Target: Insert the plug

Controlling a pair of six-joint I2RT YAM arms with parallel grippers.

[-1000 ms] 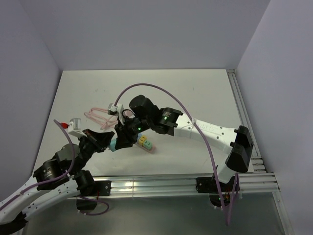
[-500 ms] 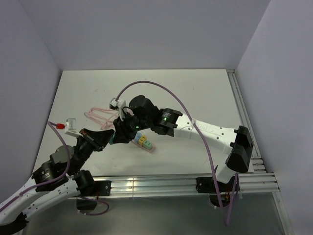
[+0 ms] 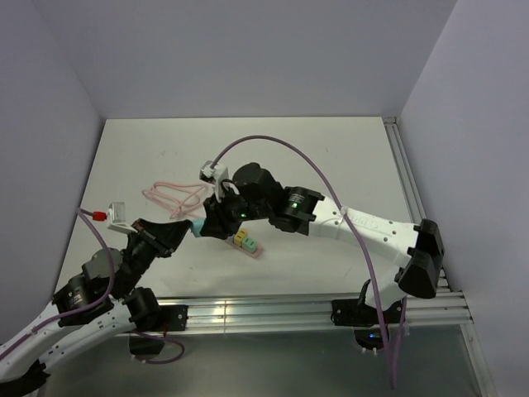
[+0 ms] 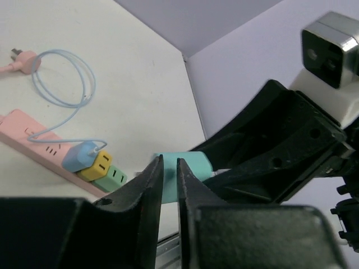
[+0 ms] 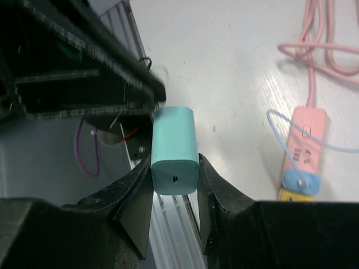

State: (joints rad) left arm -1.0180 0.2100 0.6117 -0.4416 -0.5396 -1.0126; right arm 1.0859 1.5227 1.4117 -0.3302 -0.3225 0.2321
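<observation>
A teal plug (image 5: 174, 145) sits between the fingers of my right gripper (image 5: 175, 168), which is shut on its sides. From above, the plug (image 3: 198, 227) hangs just left of a pink power strip (image 3: 250, 246) that carries blue, yellow and green plugs. My left gripper (image 4: 169, 162) is slightly open, its tips just short of the teal plug (image 4: 195, 166), and nothing shows between them. In the top view the left gripper (image 3: 182, 232) points at the right gripper (image 3: 207, 227). The plug's prongs are hidden.
The strip (image 4: 31, 140) lies on the white table with a blue plug (image 4: 78, 157), a yellow plug (image 4: 95, 166) and a green plug (image 4: 111, 177) at its near end. A thin blue cable (image 4: 61, 84) loops beyond it. A coiled pink cord (image 3: 169, 197) lies at the back left.
The right gripper has carried the teal plug a little up and to the right, away from the left gripper. The left arm has hardly moved.
</observation>
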